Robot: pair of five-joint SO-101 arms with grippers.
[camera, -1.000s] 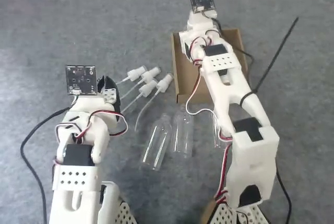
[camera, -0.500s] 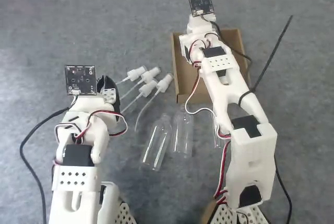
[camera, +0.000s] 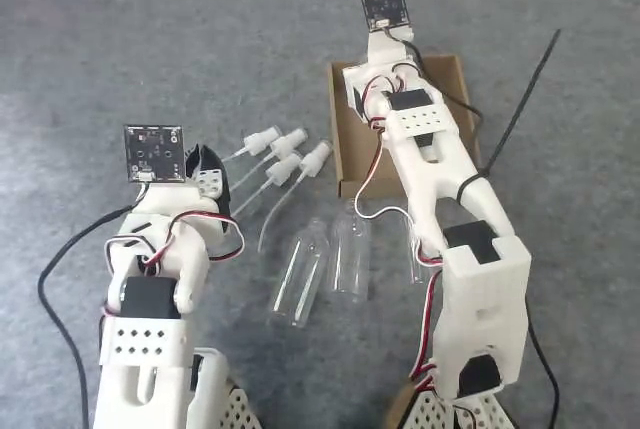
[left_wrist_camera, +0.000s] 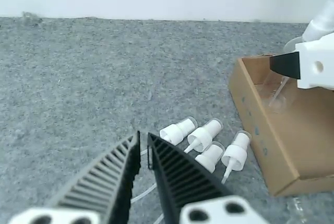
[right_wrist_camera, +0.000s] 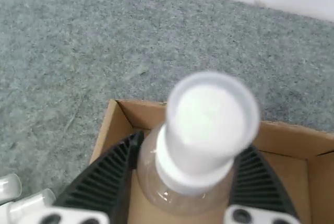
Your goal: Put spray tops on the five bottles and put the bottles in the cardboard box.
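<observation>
My right gripper (right_wrist_camera: pixel 193 148) is opening around a clear bottle (right_wrist_camera: pixel 209 114) fitted with a white spray top, and is letting go of it in the cardboard box (right_wrist_camera: pixel 128 113). In the high view this gripper (camera: pixel 374 81) hangs above the box's (camera: pixel 342 149) far end. Several loose white spray tops (camera: pixel 285 154) lie on the grey mat left of the box. Two clear bottles (camera: pixel 300 274) (camera: pixel 350 249) lie on their sides nearer the arms, with a third (camera: pixel 415 249) partly hidden under the right arm. My left gripper (left_wrist_camera: pixel 143 138) is shut with nothing in it, just short of the spray tops (left_wrist_camera: pixel 205 135).
Grey carpet covers the table, with free room at the far left. A black cable (camera: pixel 525 109) runs to the right of the box. The right arm's body spans the box and the mat in front of it.
The right arm has shifted slightly over the box and its gripper has opened, letting go of the bottle. The left arm, loose spray tops and lying bottles have not moved.
</observation>
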